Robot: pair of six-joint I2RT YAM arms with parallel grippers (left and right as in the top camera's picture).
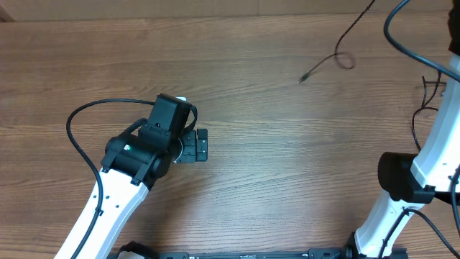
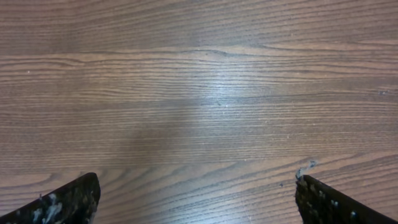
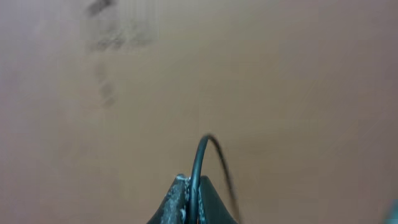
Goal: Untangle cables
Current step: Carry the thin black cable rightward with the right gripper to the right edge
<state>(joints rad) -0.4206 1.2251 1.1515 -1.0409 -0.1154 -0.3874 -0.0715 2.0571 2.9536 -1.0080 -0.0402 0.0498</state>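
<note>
A thin black cable [image 1: 317, 69] lies on the wooden table at the top right. It has a small loop and a plug end [image 1: 303, 78], and it runs up out of the frame's top edge. My right gripper [image 3: 194, 186] is shut on a thin black cable [image 3: 201, 151] that arcs up from between its fingers, held up in front of a blurred, plain background. The right gripper's fingers do not show in the overhead view. My left gripper [image 1: 199, 144] is open and empty over bare wood at the left centre, far from the cable. Its two fingertips [image 2: 198, 200] sit wide apart.
The right arm's white body [image 1: 402, 194] stands at the right edge, with thicker black arm wires [image 1: 402, 44] looping above it. The left arm's own black wire [image 1: 79, 122] curves at the left. The table's surface is brown wood grain [image 1: 273, 158].
</note>
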